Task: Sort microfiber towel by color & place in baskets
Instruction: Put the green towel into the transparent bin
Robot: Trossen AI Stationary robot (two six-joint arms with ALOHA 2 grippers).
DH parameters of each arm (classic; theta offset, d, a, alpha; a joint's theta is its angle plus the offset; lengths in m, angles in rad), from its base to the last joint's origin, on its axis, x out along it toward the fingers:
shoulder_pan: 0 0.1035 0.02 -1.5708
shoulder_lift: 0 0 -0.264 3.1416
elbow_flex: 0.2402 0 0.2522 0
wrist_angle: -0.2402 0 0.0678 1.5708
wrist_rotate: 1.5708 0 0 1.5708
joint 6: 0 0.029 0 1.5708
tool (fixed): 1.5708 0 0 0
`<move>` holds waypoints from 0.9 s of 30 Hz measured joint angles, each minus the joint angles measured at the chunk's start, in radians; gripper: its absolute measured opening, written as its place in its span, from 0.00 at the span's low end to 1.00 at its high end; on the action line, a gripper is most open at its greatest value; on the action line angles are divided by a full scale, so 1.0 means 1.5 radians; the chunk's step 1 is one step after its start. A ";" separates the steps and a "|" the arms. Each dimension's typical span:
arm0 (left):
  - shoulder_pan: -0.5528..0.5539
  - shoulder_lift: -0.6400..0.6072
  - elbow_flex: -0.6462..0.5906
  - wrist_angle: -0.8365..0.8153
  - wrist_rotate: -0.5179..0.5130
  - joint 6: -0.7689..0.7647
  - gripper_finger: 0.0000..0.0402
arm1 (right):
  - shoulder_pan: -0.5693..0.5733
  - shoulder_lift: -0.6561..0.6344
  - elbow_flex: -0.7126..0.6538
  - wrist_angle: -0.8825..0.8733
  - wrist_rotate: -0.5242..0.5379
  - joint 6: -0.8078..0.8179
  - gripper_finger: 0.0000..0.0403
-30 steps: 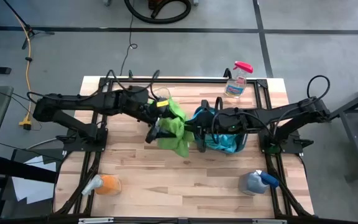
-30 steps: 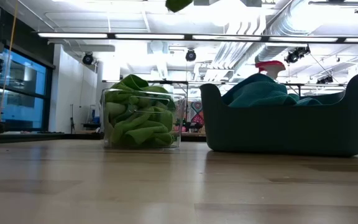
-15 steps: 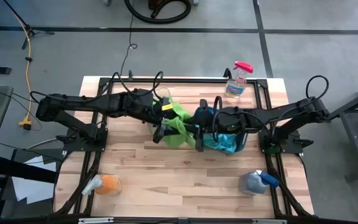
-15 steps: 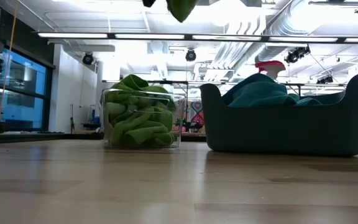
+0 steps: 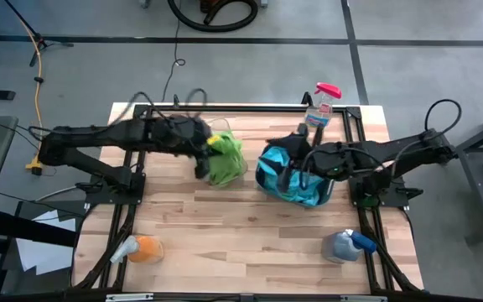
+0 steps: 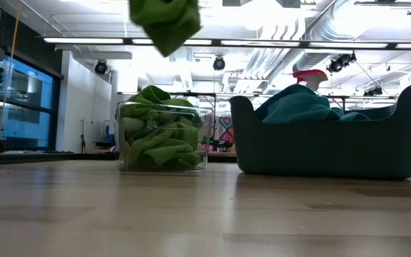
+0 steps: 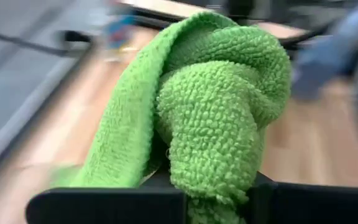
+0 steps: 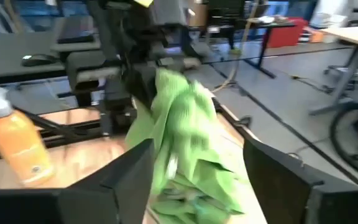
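A green microfiber towel (image 5: pixel 225 159) hangs bunched from my left gripper (image 5: pixel 202 166), which is shut on it above the clear basket (image 6: pixel 124 132). That basket stands on the table, heaped with green towels (image 6: pixel 159 143). In the low view the held towel (image 6: pixel 166 25) hangs well above the basket. My right gripper (image 5: pixel 283 178) is open over the dark teal basket (image 6: pixel 327 153), which holds teal towels (image 6: pixel 302 103). Its fingers (image 8: pixel 123 180) stand apart with nothing between them, and the green towel (image 8: pixel 185 124) is farther off. My left gripper pinches a bunched fold of the green towel (image 7: pixel 213 190) between its two fingers, several layers together. The towel bulges in a wad (image 7: pixel 222 106) just past the fingers and is lifted clear, hanging over the clear basket.
Three spray bottles stand on the table: a clear one with a pink top (image 5: pixel 319 105) at the far right, an orange one (image 5: pixel 141 249) at the near left and a blue one (image 5: pixel 346 245) at the near right. Bare wood lies along the near middle.
The green towel, earlier stretched between both grippers, now hangs bunched from my left gripper alone. My left gripper has carried it toward the far left, over the clear basket, and it has come down into the low view. My right gripper has let go and drawn back toward the right, over the teal basket.
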 joint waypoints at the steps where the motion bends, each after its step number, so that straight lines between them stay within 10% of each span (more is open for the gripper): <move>1: 0.007 -0.015 0.000 -0.019 -0.031 0.007 0.02 | 0.002 -0.010 0.000 -0.014 0.013 0.002 0.61; 9: 0.156 -0.121 -0.052 -0.054 -0.147 0.071 0.01 | 0.005 -0.078 0.000 -0.108 0.051 0.076 0.64; 17: 0.357 -0.009 -0.041 -0.017 0.085 0.107 0.01 | 0.003 -0.087 0.000 -0.132 0.051 0.104 0.64; 27: 0.360 0.149 -0.040 -0.014 0.048 0.170 0.01 | 0.003 -0.087 0.000 -0.223 0.051 0.205 0.64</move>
